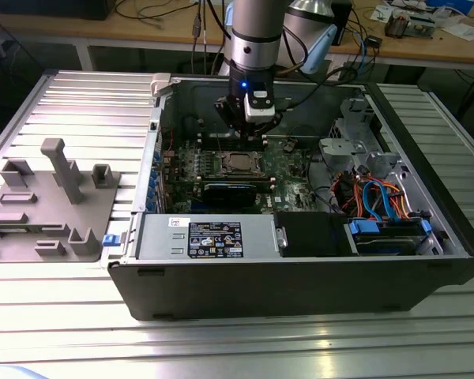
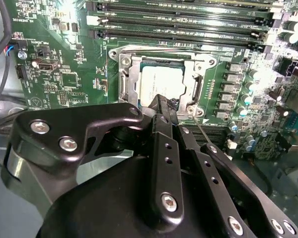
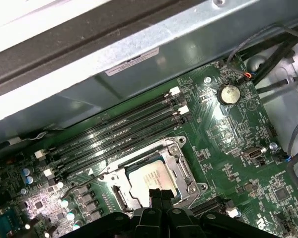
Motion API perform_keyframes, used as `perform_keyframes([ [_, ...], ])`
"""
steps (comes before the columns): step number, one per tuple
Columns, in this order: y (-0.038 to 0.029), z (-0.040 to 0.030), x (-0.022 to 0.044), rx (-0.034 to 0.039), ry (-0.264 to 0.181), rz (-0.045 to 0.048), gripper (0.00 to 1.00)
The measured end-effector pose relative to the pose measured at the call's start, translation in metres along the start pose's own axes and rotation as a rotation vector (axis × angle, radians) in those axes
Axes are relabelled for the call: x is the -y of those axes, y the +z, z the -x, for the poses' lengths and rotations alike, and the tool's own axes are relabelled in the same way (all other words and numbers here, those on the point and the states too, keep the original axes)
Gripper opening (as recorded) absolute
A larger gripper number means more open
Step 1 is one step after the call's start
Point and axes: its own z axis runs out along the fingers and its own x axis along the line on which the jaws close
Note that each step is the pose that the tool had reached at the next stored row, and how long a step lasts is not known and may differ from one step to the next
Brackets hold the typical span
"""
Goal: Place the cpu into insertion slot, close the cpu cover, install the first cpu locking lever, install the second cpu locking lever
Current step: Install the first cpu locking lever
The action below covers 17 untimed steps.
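The cpu (image 2: 161,82) sits in the insertion slot (image 2: 120,60), with the cpu cover (image 2: 132,74) lying flat around its top. We judge seating and closing done. The gripper (image 2: 163,101) is clenched, tips together at the socket's edge, just beside a thin wire lever (image 2: 201,128); it pinches nothing. In the exterior view the arm hangs at twelve o'clock of the socket, a black card (image 1: 233,189) lies at six, and cables (image 1: 379,193) crowd at three.

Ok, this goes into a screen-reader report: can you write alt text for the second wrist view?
The black tool hangs at the edge of the socket, where the silver chip sits under its metal frame on a green motherboard. Long memory slots run beside the socket.
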Motion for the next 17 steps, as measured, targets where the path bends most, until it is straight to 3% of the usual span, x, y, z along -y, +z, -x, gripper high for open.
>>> perform_keyframes([
  [7,0.0000,0.0000,0.0000,0.0000,-0.008,0.0001,0.11],
  [14,0.0001,-0.0001,0.0000,0.0013,-0.158,0.0021,0.11],
  [17,0.0000,-0.0031,0.0015,0.0016,-0.192,0.0026,0.11],
])
